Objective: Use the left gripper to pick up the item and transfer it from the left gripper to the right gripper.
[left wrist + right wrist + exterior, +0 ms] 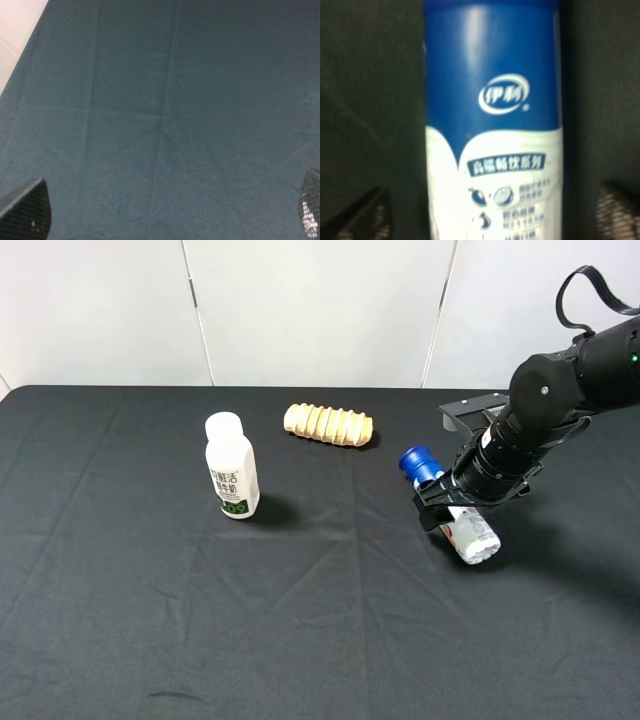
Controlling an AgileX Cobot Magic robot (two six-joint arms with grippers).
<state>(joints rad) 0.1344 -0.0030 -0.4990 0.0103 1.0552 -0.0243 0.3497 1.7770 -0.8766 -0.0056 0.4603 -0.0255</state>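
The item [470,532], a bottle with a blue cap, blue upper part and white printed body, lies tilted on the black cloth at the right, cap toward the back left. My right gripper [450,505] straddles its middle. In the right wrist view the item [492,125] fills the centre, and the right gripper [492,220] has its fingertips [370,215] standing apart from the bottle's sides, so it is open. My left gripper [170,215] shows only in its wrist view, open and empty over bare cloth. The left arm is out of the high view.
A shorter white-capped white bottle with green print [231,466] stands upright left of centre. A ridged tan bread roll [328,424] lies at the back centre. A black bracket [465,410] is fixed to the right arm's wrist. White wall panels stand behind the table.
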